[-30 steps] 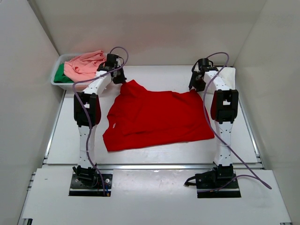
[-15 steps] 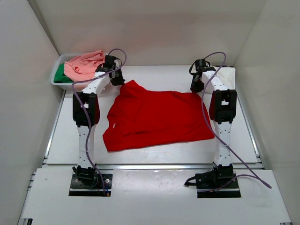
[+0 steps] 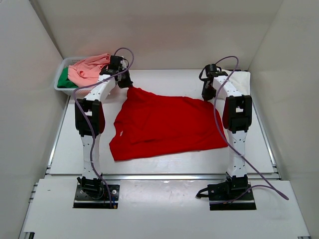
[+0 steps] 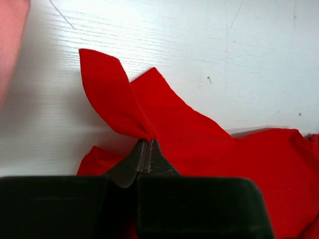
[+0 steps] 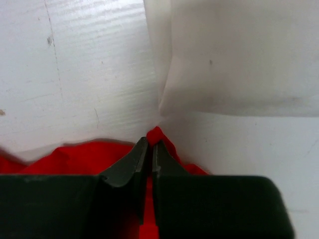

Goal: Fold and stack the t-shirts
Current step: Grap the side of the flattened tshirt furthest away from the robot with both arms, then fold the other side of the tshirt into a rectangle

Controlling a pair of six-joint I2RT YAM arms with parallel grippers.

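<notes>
From the overhead camera I see the red t-shirt point(image 3: 167, 127) spread flat in the middle of the table point(image 3: 164, 164). Both arms reach to its far edge: the left gripper point(image 3: 125, 82) at the far-left corner, the right gripper point(image 3: 207, 93) at the far-right corner. From that height I can't judge the jaws, so I go to the wrist cameras.

On the left wrist the jaws are pressed together with a pinch of red cloth between the tips. The fabric fans out beyond them in two pointed flaps over the white tabletop. A strip of the salmon-pink t-shirt point(image 4: 10, 40) shows at the upper left edge of that view.

On the right wrist the jaws are likewise closed on the red hem, and a small tip of it pokes out just past them. The cream-white t-shirt point(image 5: 234, 59) lies right beyond; I can't tell whether its edge touches the red corner.

Only the overhead view shows the white mesh basket point(image 3: 56, 83) at the far-left corner. It holds the salmon-pink shirt, with the green t-shirt point(image 3: 64, 79) beside it.
</notes>
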